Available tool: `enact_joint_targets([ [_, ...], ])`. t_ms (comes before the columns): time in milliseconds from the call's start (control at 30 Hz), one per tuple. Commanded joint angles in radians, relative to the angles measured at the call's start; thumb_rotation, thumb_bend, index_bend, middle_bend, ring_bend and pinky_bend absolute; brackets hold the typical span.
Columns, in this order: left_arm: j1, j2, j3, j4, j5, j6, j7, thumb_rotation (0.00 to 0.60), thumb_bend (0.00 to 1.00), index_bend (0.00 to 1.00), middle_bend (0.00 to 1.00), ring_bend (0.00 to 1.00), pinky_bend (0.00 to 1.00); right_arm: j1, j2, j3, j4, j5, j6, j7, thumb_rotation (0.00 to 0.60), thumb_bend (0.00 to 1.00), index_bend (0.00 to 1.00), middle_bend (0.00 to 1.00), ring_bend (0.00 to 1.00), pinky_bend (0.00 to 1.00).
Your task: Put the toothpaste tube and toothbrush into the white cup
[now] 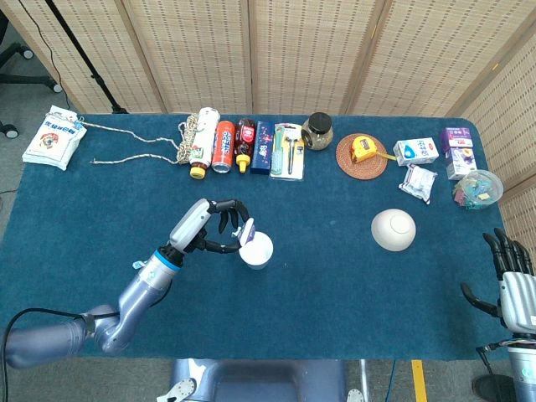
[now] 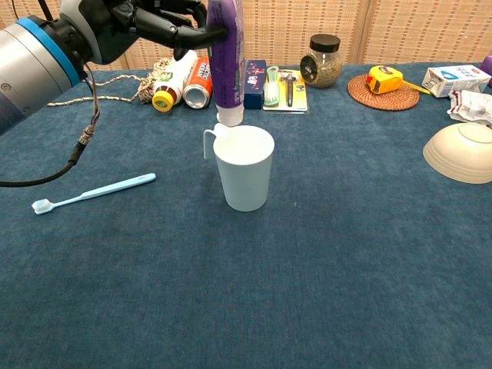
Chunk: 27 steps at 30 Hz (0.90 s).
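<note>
While held upright, toothpaste tube (image 2: 226,58) looks purple

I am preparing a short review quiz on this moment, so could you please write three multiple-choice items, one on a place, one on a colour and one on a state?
1. Where does the toothbrush lie?
A. on the table, on the left-arm side of the white cup
B. inside the cup
C. on the woven coaster

2. What colour is the body of the toothpaste tube?
A. red
B. purple
C. green

3. How is the tube held?
A. lying flat on the table
B. upright, cap down, above the cup's rim, by the left hand
C. by the right hand

Answers: 1 A, the chest view shows it flat on the blue cloth, apart from the cup. 2 B, the tube is purple with a white cap. 3 B, the left hand grips it over the cup; the right hand holds nothing.
</note>
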Motion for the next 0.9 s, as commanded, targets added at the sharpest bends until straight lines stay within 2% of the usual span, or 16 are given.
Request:
enact_joint_targets([
  [33, -0.002, -0.011, -0.001, 0.006, 0.001, -0.009, -0.008, 0.6, 0.53, 0.81, 0.58, 0.56, 0.72, 0.0, 0.0, 0.001, 0.002, 0.002, -0.001, 0.001, 0.6, 0.31, 0.0, 0.0, 0.0, 0.03],
  [300, 0.007, -0.057, 0.011, 0.056, 0.005, -0.029, -0.036, 0.6, 0.53, 0.81, 0.58, 0.56, 0.72, -0.001, -0.002, 0.002, 0.006, 0.004, -0.004, 0.003, 0.6, 0.31, 0.0, 0.0, 0.0, 0.03],
  [733, 0.008, -0.173, 0.032, 0.196, 0.022, -0.05, -0.095, 0.6, 0.53, 0.8, 0.58, 0.53, 0.71, 0.0, -0.005, 0.001, 0.01, 0.004, -0.01, 0.001, 0.6, 0.31, 0.0, 0.0, 0.0, 0.03],
  [800, 0.011, -0.192, 0.035, 0.225, 0.022, -0.05, -0.092, 0.6, 0.53, 0.8, 0.58, 0.49, 0.66, 0.001, -0.006, 0.001, 0.012, 0.004, -0.012, 0.001, 0.6, 0.31, 0.0, 0.0, 0.0, 0.03],
  [900, 0.013, -0.218, 0.044, 0.268, 0.016, -0.069, -0.097, 0.6, 0.53, 0.79, 0.57, 0.41, 0.51, 0.002, -0.009, 0.0, 0.016, 0.006, -0.018, 0.001, 0.6, 0.31, 0.0, 0.0, 0.0, 0.03],
])
